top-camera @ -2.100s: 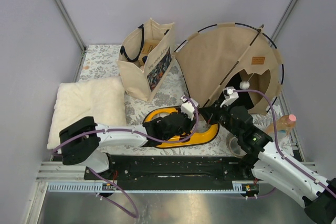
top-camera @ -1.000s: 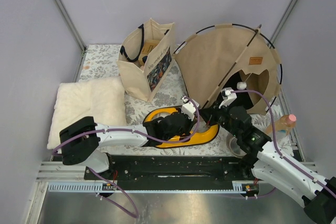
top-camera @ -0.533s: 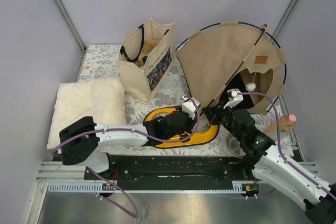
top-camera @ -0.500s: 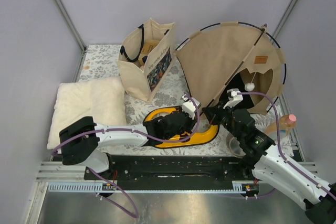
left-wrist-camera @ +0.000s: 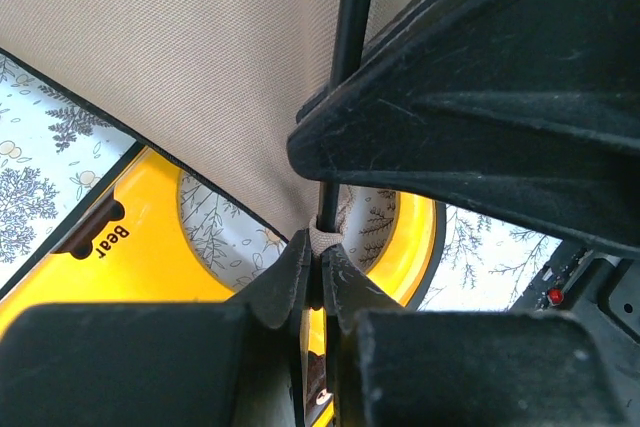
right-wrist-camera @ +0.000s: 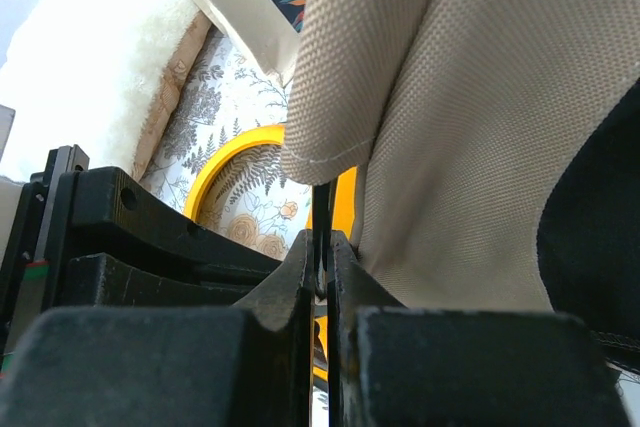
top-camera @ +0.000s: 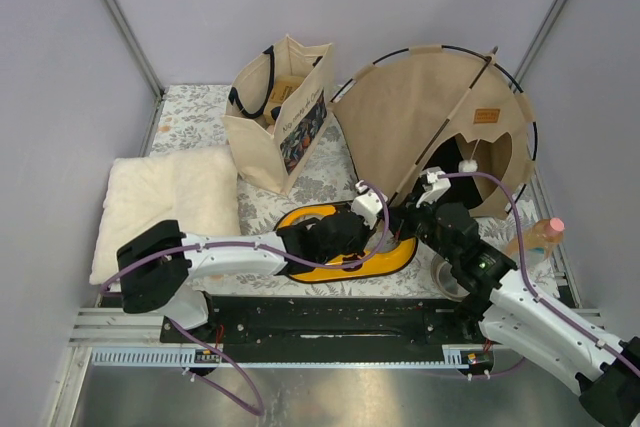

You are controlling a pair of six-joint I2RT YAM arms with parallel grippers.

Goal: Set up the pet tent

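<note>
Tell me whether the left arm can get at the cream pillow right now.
Not as it stands, probably: the left gripper is shut on a pole end of the pet tent. The way itself looks free: the pillow lies uncovered by that arm's base.

White arms [top-camera: 235,255], black claws [left-wrist-camera: 317,252] [right-wrist-camera: 322,257], seemingly purple cables [top-camera: 508,197].

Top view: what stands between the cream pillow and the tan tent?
The beige tote bag stands between the pillow and the pet tent, seen in the top view; nearer the arms, a yellow-rimmed flat piece lies there too.
</note>
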